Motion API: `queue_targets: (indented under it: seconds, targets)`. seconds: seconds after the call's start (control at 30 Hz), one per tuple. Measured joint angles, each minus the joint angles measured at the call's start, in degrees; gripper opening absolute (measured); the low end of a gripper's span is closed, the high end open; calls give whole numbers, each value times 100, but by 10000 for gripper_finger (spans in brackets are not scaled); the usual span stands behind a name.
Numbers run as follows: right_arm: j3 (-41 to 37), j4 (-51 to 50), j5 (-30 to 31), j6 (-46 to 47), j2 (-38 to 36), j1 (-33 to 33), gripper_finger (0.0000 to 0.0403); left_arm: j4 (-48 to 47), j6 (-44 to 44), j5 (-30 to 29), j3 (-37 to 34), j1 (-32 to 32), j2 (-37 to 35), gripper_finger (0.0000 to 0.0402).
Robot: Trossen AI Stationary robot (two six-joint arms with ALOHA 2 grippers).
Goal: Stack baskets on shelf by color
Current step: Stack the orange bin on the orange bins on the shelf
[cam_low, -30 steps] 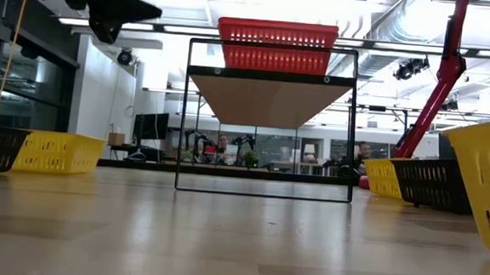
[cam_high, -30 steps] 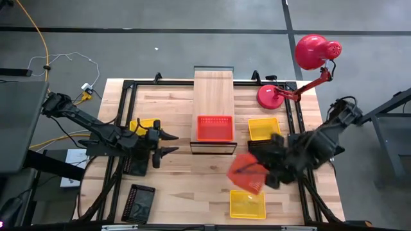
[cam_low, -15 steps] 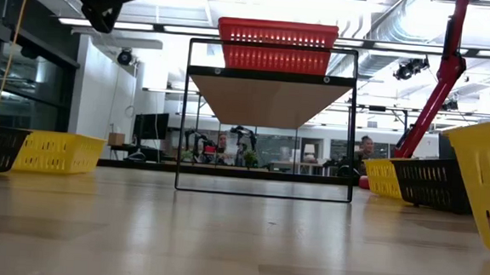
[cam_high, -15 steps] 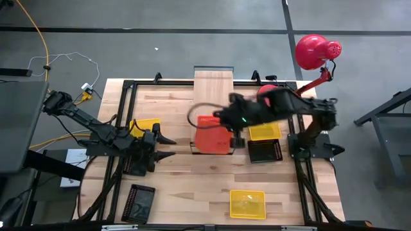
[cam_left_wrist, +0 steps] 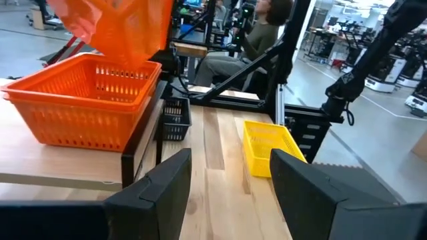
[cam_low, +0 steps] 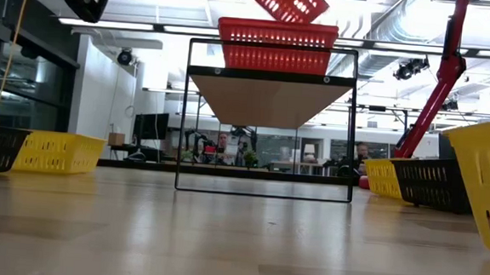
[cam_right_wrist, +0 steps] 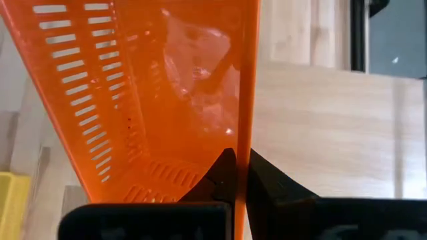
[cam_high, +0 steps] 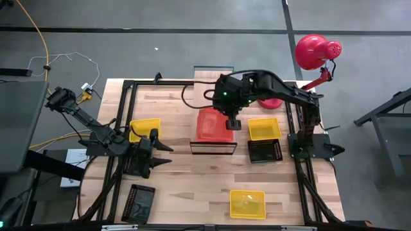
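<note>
My right gripper (cam_high: 232,122) reaches over the shelf (cam_high: 214,83) and is shut on an orange basket (cam_low: 286,0). That basket hangs tilted just above a second orange basket (cam_low: 276,46), which stands by its bottom on the shelf's near end. My left gripper (cam_high: 162,154) waits open at the table's left, pointing toward the shelf, with nothing between its fingers (cam_left_wrist: 163,190). On the tabletop there are yellow baskets (cam_high: 145,128), (cam_high: 264,128), (cam_high: 247,203) and black baskets (cam_high: 264,151), (cam_high: 140,202). My right gripper pinches one side wall of the orange basket at its rim (cam_right_wrist: 243,143), with one finger (cam_right_wrist: 220,175) inside the basket and the other outside. The fingers come slanting down from above. The basket is lifted clear and tilted, over the orange basket on the shelf.
A red desk lamp (cam_high: 314,54) stands at the table's far right corner. The shelf's far part (cam_right_wrist: 320,120) is bare wood. Dark frame rails (cam_high: 122,109) run along the table's left and right sides. People sit in the room beyond the table.
My right gripper has carried the orange basket from the table's near right toward the far edge and left, rising over the shelf, with its wrist rolling. The basket now hangs tilted above the orange basket on the shelf. My left gripper has swung slightly toward the near edge.
</note>
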Motion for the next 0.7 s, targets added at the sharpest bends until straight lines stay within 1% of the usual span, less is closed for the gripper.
queue_targets:
  seconds: [0.13,0.33,0.6,0.7]
  targets:
    - [0,-65,-225,19,6,-63,0,-6,0,-104,0,-39,0,193]
    - [0,-168,-220,105,21,-61,0,-10,0,-218,0,-41,0,193]
    - [-2,-182,-198,105,30,-63,0,-12,0,-225,0,-40,0,193]
    - [-2,-341,-198,54,30,-61,0,-12,0,-222,0,-45,0,193]
